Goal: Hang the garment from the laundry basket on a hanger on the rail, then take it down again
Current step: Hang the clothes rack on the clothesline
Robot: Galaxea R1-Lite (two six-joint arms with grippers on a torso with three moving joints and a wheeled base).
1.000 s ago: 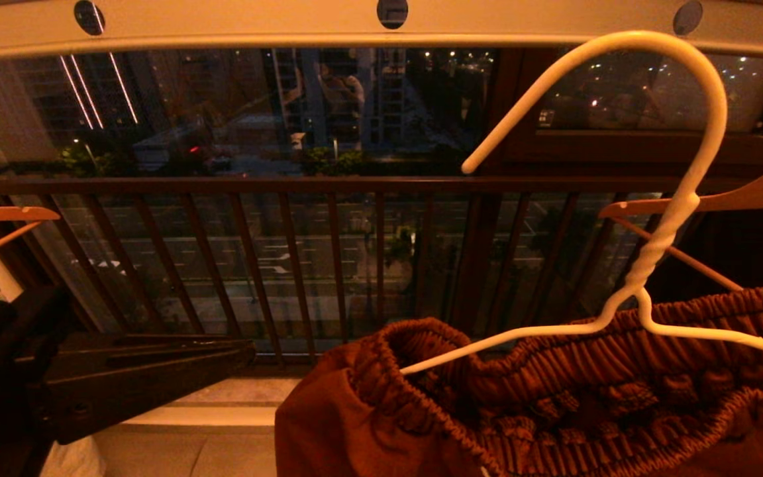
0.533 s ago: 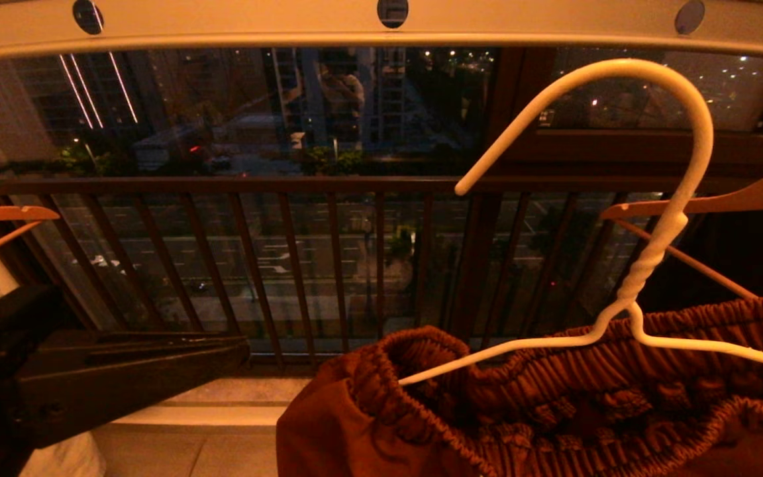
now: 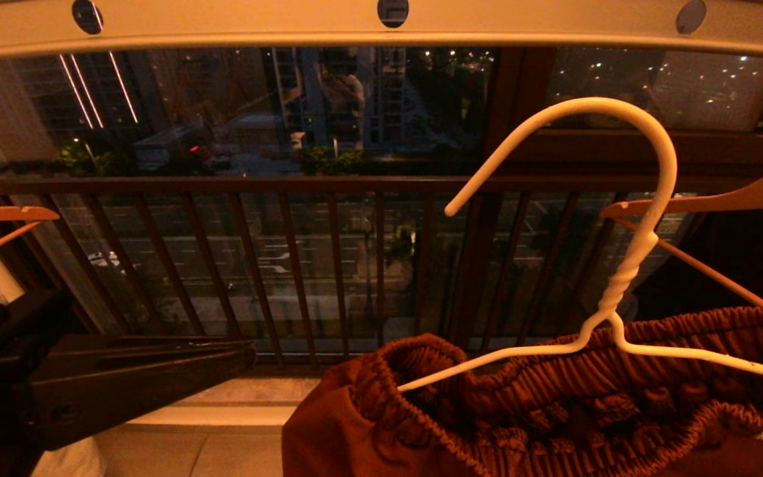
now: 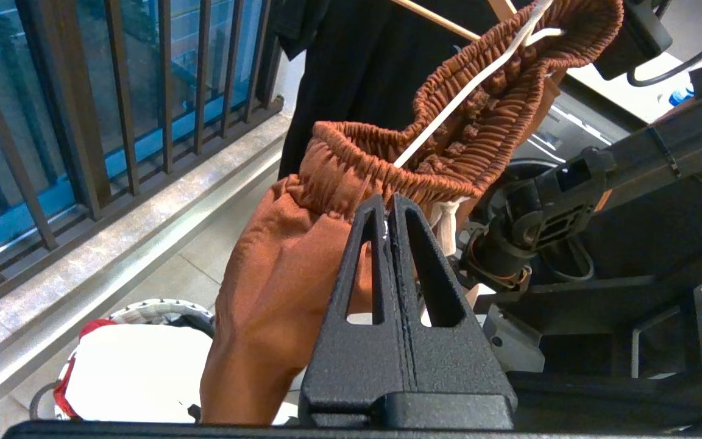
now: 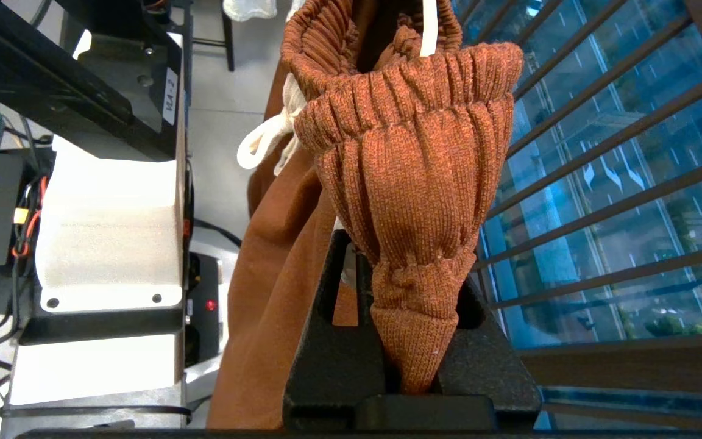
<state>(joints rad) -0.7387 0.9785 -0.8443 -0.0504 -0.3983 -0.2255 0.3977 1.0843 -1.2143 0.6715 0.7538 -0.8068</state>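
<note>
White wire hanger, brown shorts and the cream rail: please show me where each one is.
white wire hanger (image 3: 625,275), head view, on its twisted neck.
brown shorts (image 3: 328,430), head view, on the plain cloth below the waistband.
cream rail (image 3: 236,23), head view, on its face between two holes.

1. You see the rail (image 3: 289,26) running across the top.
2. The hanger (image 3: 626,265) hangs free below the rail, its hook clear of it.
3. The garment (image 3: 554,411) drapes over the hanger's arms.
4. Behind stands the dark railing (image 3: 289,265).

Ribbed, matt knit cloth is seen on the shorts (image 3: 554,411); the hanger (image 3: 620,278) looks smooth white-coated wire, the rail (image 3: 236,26) painted metal, gripper fingers (image 4: 387,286) grainy black plastic.
</note>
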